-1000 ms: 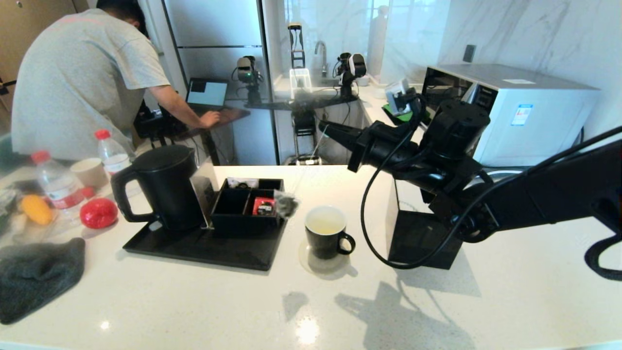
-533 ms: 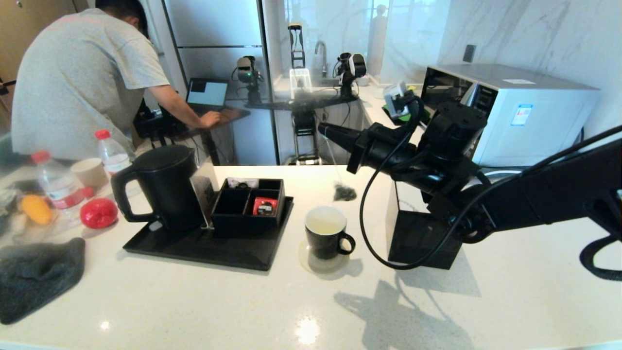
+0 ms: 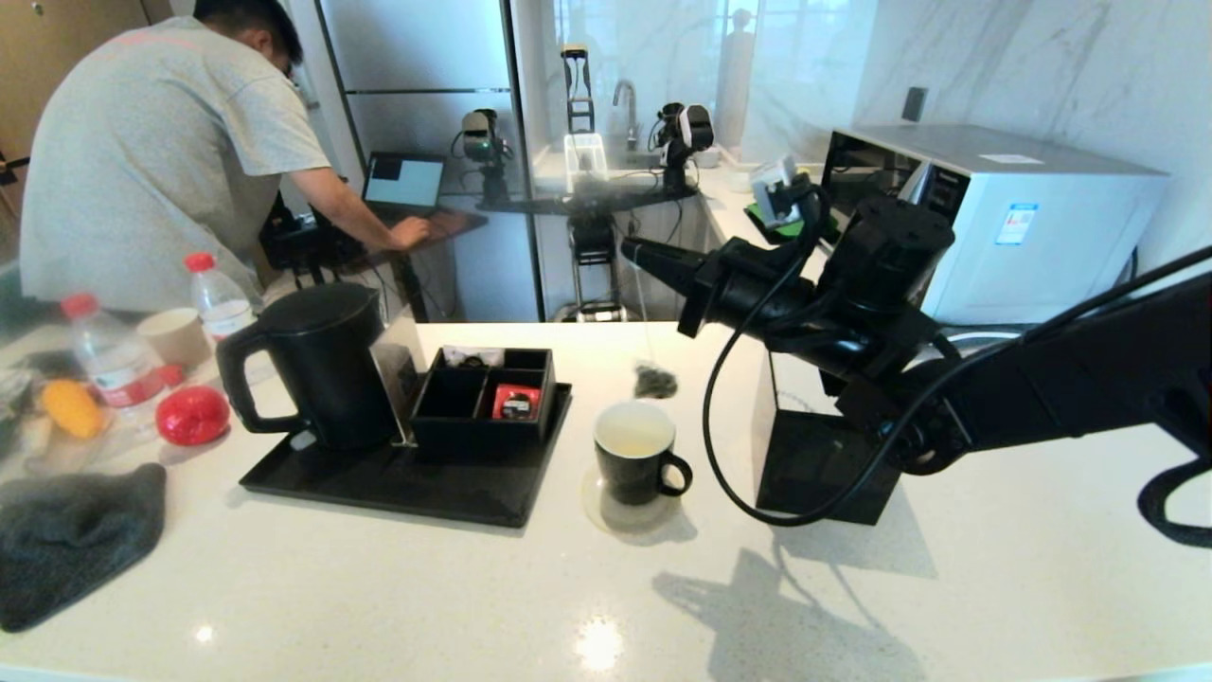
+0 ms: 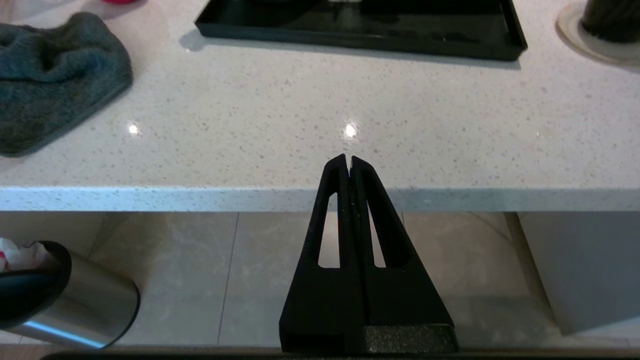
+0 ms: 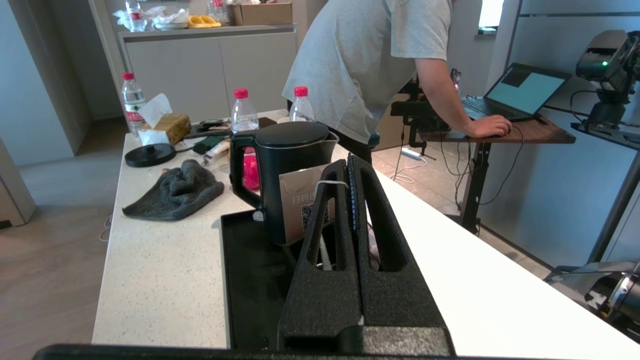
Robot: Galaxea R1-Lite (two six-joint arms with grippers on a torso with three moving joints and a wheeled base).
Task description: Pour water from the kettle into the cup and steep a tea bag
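The right claw (image 3: 632,249) hung high above the worktop (image 3: 398,587), its fingers pressed together on the thin pale thread (image 3: 643,317) of the tea bag (image 3: 654,382). In the right wrist view the thread looped over one finger (image 5: 334,210) near its tip. The tea bag dangled straight below the claw, free in the air, just above and slightly behind the rim of the cup (image 3: 637,464). The cup stood on a pale coaster (image 3: 606,516) below the claw, with pale liquid inside. The kettle (image 3: 317,365) stood on the black tray (image 3: 398,483) well to the claw's left, beside a black compartment box (image 3: 478,407). The left claw (image 4: 348,161) was pressed together with nothing in it, parked just off the near edge of the worktop.
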